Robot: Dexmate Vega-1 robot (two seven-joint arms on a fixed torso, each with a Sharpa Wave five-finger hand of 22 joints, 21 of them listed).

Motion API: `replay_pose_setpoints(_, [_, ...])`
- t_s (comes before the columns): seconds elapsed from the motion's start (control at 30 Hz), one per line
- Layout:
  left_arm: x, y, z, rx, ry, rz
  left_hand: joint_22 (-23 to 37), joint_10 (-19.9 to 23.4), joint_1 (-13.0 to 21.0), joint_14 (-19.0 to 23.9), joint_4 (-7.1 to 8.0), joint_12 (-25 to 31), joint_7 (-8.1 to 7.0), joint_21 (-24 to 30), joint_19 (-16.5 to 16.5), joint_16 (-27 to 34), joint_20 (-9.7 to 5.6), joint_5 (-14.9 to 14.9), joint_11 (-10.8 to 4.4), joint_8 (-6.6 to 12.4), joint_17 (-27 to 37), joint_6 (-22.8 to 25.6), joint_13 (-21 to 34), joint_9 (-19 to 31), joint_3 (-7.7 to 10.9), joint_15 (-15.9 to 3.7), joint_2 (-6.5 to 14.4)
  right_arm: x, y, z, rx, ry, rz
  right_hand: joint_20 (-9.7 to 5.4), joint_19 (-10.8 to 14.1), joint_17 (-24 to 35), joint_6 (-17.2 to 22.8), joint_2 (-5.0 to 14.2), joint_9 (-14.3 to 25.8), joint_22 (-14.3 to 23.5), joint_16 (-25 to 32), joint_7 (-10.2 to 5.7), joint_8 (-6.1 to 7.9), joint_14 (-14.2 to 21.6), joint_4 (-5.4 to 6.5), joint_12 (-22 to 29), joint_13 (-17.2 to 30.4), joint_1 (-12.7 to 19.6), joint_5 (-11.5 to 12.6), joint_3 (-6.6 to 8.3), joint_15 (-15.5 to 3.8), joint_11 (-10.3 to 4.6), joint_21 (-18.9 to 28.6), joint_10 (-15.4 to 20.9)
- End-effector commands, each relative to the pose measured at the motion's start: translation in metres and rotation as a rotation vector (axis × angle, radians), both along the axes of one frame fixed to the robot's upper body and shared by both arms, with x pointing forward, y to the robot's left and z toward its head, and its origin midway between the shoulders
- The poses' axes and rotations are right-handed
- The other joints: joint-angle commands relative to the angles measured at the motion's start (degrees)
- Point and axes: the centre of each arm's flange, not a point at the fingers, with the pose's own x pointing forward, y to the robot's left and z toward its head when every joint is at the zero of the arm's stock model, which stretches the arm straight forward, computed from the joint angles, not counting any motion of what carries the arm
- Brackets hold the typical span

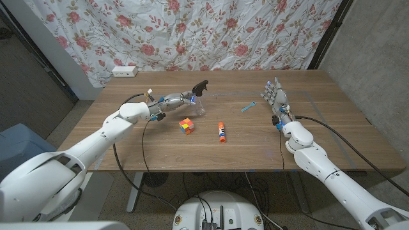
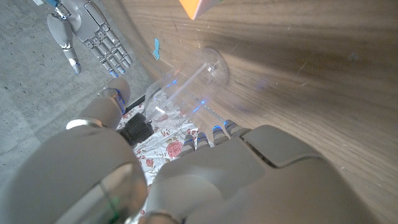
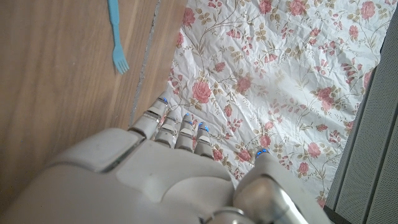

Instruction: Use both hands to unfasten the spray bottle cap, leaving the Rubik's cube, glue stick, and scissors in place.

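The glue stick [image 1: 221,133] lies nearest on the table [image 1: 332,147], with the cube [image 1: 186,126] just beside it on the left. Behind the cube, the bottle [image 1: 199,102] has the open left hand at its clear body and stands on the wood; its black cap [image 1: 202,85] is seen in place. The right hand [image 1: 273,97] is raised with fingers spread, holding nothing, well apart from the bottle. The unfastening is judged not yet begun: the cap must first be reached. A blue item [image 1: 248,107], a fork, lies untouched.
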Motion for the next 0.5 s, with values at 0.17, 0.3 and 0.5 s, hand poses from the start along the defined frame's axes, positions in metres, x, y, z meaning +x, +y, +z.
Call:
replay_pose_setpoints(0.17, [0.010, -0.015, -0.012, -0.019, -0.035, 0.032, 0.1, -2.7, 1.8, -4.3, -0.15, 1.1, -0.22, 0.8, -7.7, 0.8, -0.87, 0.6, -1.51, 1.38, 0.1, -0.9, 0.3, 0.2, -0.42, -1.77, -0.6, -0.010, -0.007, -0.008, 0.008, -0.002, -0.001, -0.06, 0.0, 0.0, -0.2, 0.60, 0.2, 0.2, 0.3, -0.06, 0.28, 0.1, 0.45, 0.4, 0.2, 0.0, 0.4, 0.19, 0.31, 0.21, 0.4, 0.0])
replay_pose_setpoints(0.3, [0.012, -0.018, -0.012, -0.013, -0.047, 0.044, 0.0, -1.7, 2.3, -3.3, -0.16, 1.1, -0.22, 0.7, -7.1, 0.7, -1.10, 0.7, -1.77, 1.64, 0.1, 0.0, 0.3, 0.3, -0.52, -2.15, -0.7, -0.013, -0.010, -0.010, 0.013, -0.001, -0.006, -0.03, 0.0, 0.0, -0.2, 0.58, 0.3, 0.2, 0.3, -0.08, 0.30, 0.1, 0.44, 0.4, 0.2, 0.0, 0.4, 0.22, 0.32, 0.22, 0.4, 0.0])
replay_pose_setpoints(0.5, [0.016, -0.021, -0.016, -0.025, -0.045, 0.047, 0.0, 0.0, 2.8, -2.6, -0.17, 1.3, -0.32, 0.7, -6.1, 0.5, -1.10, 0.8, -2.28, 2.12, 0.1, 1.4, 0.4, 0.3, -0.63, -2.38, -0.8, -0.014, -0.012, -0.012, 0.017, -0.003, -0.003, 0.09, -0.1, 0.0, -0.3, 0.58, 0.3, 0.2, 0.3, -0.11, 0.29, 0.2, 0.42, 0.4, 0.2, 0.0, 0.4, 0.27, 0.42, 0.22, 0.4, 0.0])
